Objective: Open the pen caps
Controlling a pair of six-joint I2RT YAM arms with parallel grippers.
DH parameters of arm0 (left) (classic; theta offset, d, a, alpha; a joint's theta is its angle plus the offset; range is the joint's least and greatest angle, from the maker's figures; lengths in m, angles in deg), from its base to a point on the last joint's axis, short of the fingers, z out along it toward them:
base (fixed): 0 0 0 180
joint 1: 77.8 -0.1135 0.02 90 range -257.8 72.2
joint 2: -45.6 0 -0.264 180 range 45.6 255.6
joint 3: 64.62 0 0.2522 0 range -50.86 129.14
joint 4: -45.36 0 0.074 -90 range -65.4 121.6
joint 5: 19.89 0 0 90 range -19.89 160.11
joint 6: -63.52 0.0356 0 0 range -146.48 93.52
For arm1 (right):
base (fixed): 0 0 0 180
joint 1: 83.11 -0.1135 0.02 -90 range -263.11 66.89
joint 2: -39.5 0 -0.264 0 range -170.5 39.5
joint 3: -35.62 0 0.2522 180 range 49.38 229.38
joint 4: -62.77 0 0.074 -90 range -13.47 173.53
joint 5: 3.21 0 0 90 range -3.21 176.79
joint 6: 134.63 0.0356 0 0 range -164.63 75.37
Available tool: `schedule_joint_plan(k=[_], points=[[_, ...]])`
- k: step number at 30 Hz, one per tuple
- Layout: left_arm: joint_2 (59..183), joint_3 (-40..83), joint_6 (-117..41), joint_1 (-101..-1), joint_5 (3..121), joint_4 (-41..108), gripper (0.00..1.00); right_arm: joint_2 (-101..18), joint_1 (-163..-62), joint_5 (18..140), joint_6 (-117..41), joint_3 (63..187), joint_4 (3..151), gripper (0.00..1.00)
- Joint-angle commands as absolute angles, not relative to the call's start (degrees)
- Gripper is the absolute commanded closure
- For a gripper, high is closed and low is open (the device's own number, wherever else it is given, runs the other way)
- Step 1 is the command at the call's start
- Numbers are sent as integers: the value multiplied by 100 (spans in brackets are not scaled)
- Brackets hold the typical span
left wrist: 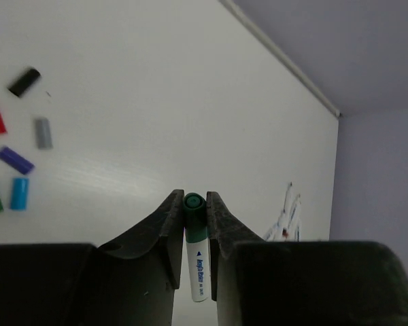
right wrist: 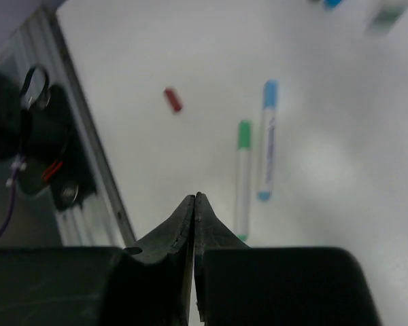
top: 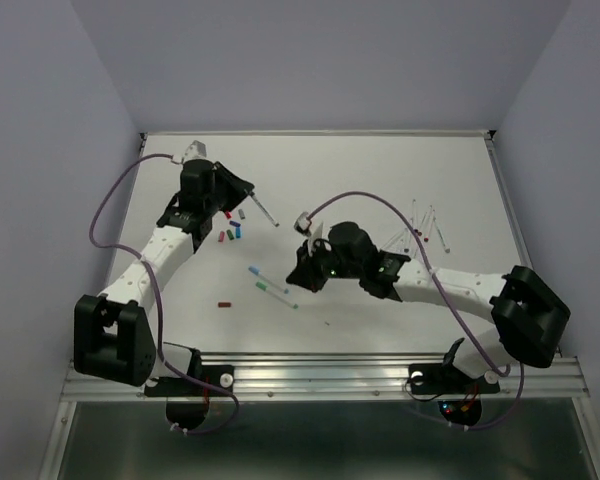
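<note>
Left hand (left wrist: 194, 202) around green-capped pen (left wrist: 198, 270) (print illegible)

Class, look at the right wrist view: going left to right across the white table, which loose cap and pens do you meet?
red cap → green-capped pen → blue-capped pen

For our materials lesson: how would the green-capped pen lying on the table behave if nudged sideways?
The green-capped pen is a slim round barrel lying flat on the smooth table, so it would probably roll. It looks straight, so likely stiff.
</note>
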State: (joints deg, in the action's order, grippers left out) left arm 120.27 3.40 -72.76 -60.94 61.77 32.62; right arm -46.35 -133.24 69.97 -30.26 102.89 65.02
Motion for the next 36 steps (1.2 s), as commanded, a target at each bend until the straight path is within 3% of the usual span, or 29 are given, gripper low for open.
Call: schedule_joint_plan(k=[1, 8, 11, 12, 14, 17, 19, 28, 32, 33, 34, 36], points=[[12101, 1013, -7245, -6734, 7195, 4241, 100, -4260, -13927, 5771, -2644, 9369, 6871, 99], [11961, 743, -7280, -6989, 6829, 4310, 100, -3566, -13927, 7086, -2371, 9077, 6835, 99], [11846, 409, -7333, -6972, 6188, 4425, 100, -3529, -13927, 8062, -2624, 9463, 6931, 82], [11820, 312, -7341, -6954, 6046, 4487, 100, -3565, -13927, 8247, -2730, 9603, 6941, 81], [11741, 57, -7359, -6823, 5834, 4575, 100, -3748, -13857, 8389, -3090, 10060, 6950, 70], [11662, -128, -7342, -6410, 5675, 4584, 100, -4134, -13611, 8398, -3424, 10709, 6985, 65], [11601, -173, -7350, -6164, 5640, 4584, 100, -4355, -13445, 8381, -3557, 11018, 7011, 55], [11337, -296, -7570, -5443, 5772, 4610, 100, -5287, -13004, 8152, -3645, 12065, 7336, 49], [11336, -278, -7605, -5337, 5737, 4637, 100, -5384, -13004, 8161, -3637, 12189, 7354, 50], [11345, -287, -7605, -5328, 5737, 4637, 100, -5402, -13004, 8161, -3628, 12197, 7363, 58], [11336, -296, -7605, -5311, 5754, 4654, 100, -5393, -13004, 8091, -3645, 12198, 7363, 77], [11354, -287, -7596, -5311, 5903, 4628, 100, -5350, -13004, 7924, -3628, 12136, 7363, 94]])
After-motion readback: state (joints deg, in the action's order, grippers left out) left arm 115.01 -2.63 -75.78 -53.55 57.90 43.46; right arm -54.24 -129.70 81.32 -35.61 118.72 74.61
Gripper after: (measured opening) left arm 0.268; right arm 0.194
